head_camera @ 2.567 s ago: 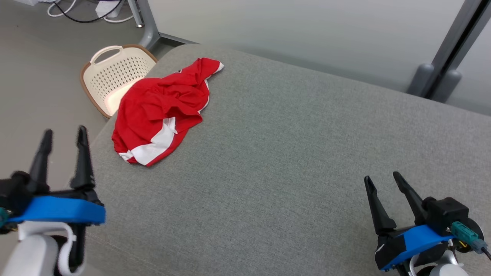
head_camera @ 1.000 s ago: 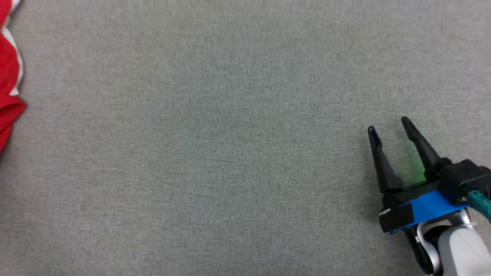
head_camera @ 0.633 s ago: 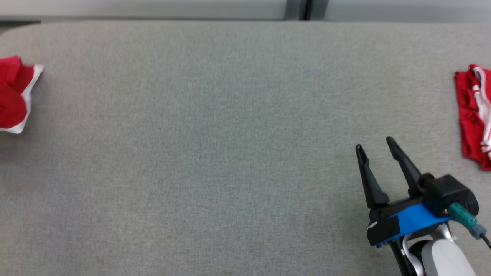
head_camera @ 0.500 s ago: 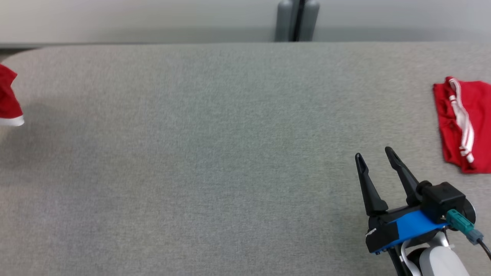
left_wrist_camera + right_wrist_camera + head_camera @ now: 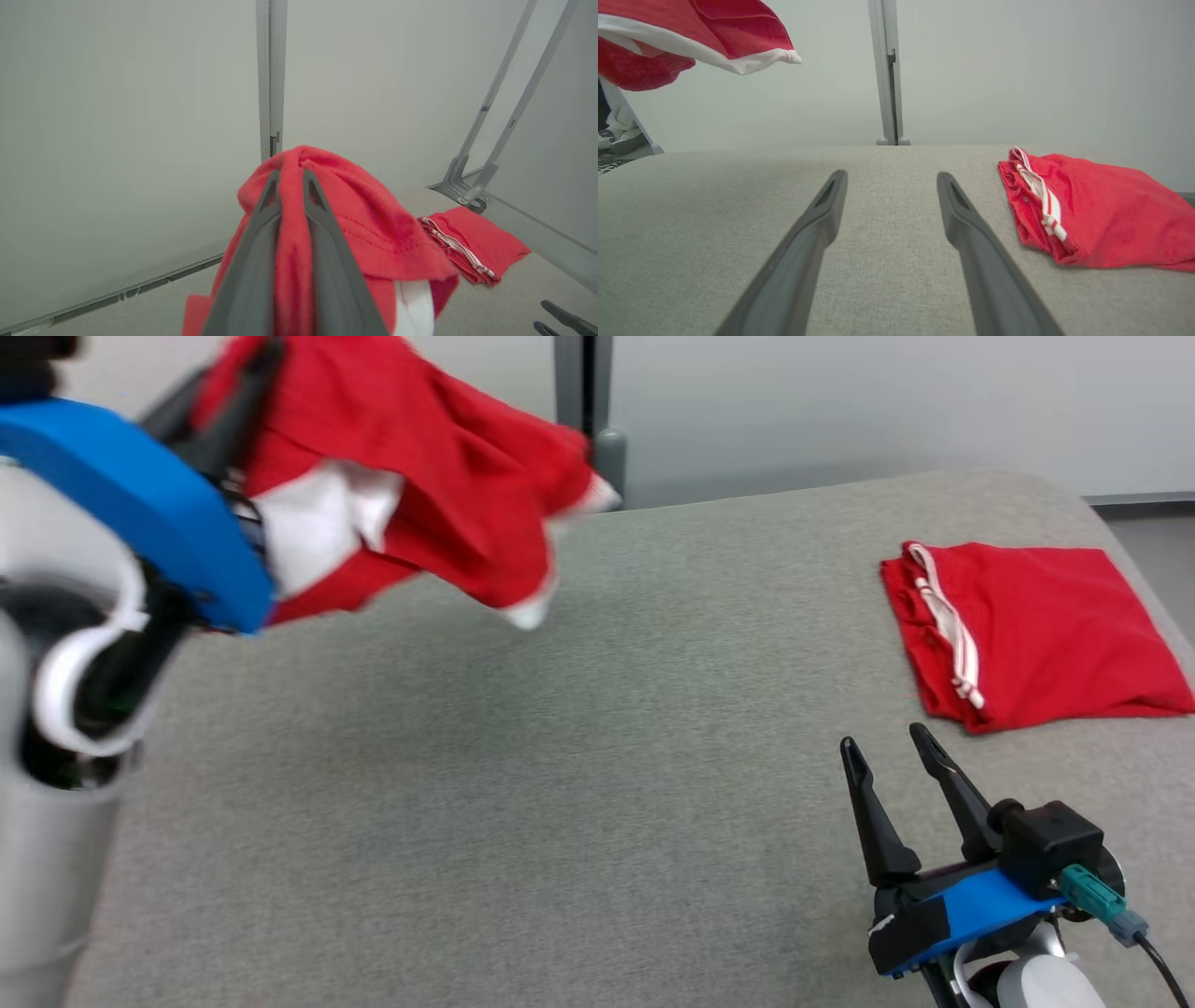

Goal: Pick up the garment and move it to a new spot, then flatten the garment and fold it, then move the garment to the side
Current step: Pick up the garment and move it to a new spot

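While the left tool (image 5: 289, 179) clamps it, the garment (image 5: 448, 457) hangs.

Left hand (image 5: 290, 175) & right hand (image 5: 882, 739): long blk fingers (image 5: 971, 242), blue mounts (image 5: 990, 901), pale forearms (image 5: 47, 877); teal plug (image 5: 1088, 889) w/ cable (image 5: 1162, 971) on right.

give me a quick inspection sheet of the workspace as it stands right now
surface: grey fabric table, bare across the middle
job's things: red garment with white trim, bunched and hanging in the air over the table's left part, clear of the fabric
clutter: folded red garment lying flat near the table's right end
grippers: left pincer shut on the red garment, raised high; right pincer open, low over the table, holding nothing
cables: teal plug with a dark lead at the right wrist
surroundings: pale wall and a grey post behind the table
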Tool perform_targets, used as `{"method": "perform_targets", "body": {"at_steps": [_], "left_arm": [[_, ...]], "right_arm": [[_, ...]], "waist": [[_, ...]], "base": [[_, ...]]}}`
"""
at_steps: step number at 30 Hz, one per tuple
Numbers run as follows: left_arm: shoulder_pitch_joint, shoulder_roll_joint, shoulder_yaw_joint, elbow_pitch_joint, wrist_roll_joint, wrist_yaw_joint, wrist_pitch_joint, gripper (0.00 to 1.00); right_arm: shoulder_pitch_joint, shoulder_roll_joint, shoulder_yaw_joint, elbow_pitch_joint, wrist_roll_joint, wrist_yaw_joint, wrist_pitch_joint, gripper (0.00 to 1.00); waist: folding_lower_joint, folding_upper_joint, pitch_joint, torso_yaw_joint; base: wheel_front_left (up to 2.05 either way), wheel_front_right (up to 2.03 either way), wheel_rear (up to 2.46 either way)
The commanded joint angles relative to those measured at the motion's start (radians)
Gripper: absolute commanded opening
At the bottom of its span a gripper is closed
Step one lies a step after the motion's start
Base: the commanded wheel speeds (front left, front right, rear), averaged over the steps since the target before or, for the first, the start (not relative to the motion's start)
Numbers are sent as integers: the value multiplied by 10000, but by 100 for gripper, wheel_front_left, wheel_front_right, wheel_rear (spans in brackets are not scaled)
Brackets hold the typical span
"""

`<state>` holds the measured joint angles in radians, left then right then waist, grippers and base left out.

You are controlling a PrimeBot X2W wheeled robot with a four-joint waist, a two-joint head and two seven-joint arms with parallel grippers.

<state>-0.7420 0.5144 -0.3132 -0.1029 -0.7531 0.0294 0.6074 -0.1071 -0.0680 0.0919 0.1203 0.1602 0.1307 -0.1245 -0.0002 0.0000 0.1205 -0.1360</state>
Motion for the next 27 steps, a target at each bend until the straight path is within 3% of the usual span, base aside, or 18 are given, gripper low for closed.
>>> {"method": "perform_targets", "body": {"at_steps": [1,10,18,20,21,27], "left_arm": [[-77,-168,-153,41,93,25,20,0],[579,-1697,-1304,1696,530,40,-1247,0],[1416,-2534,-2237,4235,1444,213,-2777,0],[1552,-2648,-2470,4824,1718,242,-3119,78],[1633,-2764,-2526,5077,1738,272,-3290,100],[2215,-3406,-2490,5742,1526,152,-4632,100]], "right_arm": [[64,25,4,9,11,2,-2,100],[-152,98,230,114,146,2,-62,100],[-237,120,272,249,207,2,-144,100],[-223,124,264,266,195,2,-141,100],[-219,126,287,282,194,2,-137,100],[-25,121,169,312,165,2,-94,100]], "waist": [[2,0,-23,-303],[2,0,281,-1246],[2,0,462,-1569],[2,0,474,-1528],[2,0,471,-1496],[2,0,190,-969]], "base": [[0,0,0],[0,0,0],[0,0,0],[0,0,0],[0,0,0],[0,0,0]]}}
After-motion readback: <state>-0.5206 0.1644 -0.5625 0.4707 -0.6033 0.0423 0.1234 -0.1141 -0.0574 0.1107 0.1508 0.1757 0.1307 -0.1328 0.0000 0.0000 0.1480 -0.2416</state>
